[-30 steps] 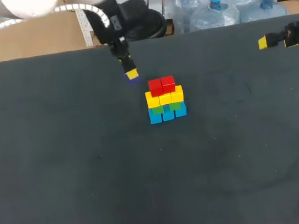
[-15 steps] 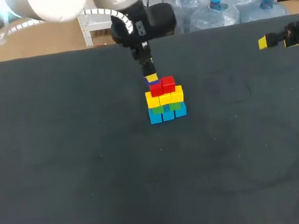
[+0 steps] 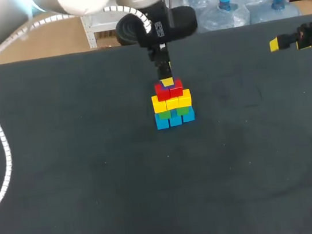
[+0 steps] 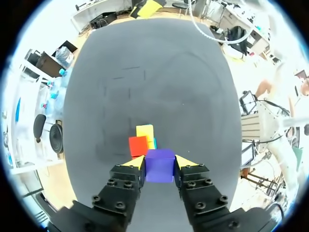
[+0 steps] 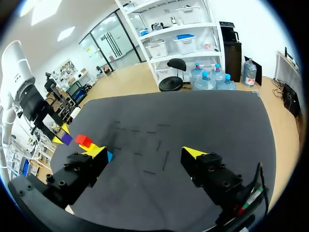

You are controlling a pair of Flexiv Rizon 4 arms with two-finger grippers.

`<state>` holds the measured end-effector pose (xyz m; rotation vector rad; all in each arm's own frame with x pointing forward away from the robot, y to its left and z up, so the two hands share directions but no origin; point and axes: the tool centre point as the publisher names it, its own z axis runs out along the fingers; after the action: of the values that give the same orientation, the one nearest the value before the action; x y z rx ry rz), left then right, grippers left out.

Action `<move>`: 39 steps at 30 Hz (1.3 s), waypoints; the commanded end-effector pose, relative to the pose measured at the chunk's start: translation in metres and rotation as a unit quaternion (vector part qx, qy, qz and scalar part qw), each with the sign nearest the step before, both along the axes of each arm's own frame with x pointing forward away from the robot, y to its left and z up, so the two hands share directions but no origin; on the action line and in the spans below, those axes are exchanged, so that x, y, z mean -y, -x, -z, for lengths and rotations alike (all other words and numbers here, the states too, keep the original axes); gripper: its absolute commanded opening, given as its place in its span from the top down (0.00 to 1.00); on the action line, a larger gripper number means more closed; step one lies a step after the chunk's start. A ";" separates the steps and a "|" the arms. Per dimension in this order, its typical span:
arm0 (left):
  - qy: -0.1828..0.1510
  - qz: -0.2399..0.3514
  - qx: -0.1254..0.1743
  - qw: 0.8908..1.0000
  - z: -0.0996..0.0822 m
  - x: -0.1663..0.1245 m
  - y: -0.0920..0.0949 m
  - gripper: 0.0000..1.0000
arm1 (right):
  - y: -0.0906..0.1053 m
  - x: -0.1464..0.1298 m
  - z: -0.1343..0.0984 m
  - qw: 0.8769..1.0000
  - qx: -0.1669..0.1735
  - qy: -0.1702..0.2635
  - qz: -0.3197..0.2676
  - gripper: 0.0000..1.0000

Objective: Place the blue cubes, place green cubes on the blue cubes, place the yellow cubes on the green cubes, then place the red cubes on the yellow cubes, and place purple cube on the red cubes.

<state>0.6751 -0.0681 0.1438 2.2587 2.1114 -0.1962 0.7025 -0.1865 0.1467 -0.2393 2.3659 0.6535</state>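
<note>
One cube to go, and it's the purple cube (image 4: 160,165), pinched from both sides between the yellow tips of the left hand (image 3: 166,81). Right under that hand sit the red cubes (image 3: 168,90), capping the yellow cubes (image 3: 171,101), green cubes (image 3: 174,112) and blue cubes (image 3: 174,119) on the counter (image 3: 96,189). Whether purple is touching red, I can't tell from above, but it's very close.

Now the danger. In the left wrist view the reds peek out ahead of the held cube and toward one finger, so I judge the purple may not be centred on the pair. Let go like that and it could tip off an edge and tumble. Press down too hard and the two reds, which only rest there, could be shoved apart or slide off the yellows. And when the fingers part, a tip low beside the reds might drag one along. The right hand (image 5: 145,152) is spread wide, holding nothing, well away from the tower, so no threat from there.
</note>
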 end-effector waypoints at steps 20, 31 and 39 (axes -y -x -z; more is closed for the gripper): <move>-0.026 0.011 -0.024 0.999 0.018 0.006 -0.016 1.00 | 0.001 -0.001 -0.001 1.000 -0.001 0.002 0.002 0.00; -0.034 0.008 -0.024 0.999 0.022 0.007 -0.025 1.00 | 0.001 -0.001 -0.001 1.000 -0.001 0.002 0.002 0.00; -0.037 0.005 -0.022 0.999 0.021 0.006 -0.028 1.00 | 0.001 -0.001 -0.001 1.000 -0.001 0.002 0.002 0.00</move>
<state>0.6979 -0.0722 0.1215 2.3132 2.1612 -0.1706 0.7026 -0.1865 0.1468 -0.2394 2.3660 0.6535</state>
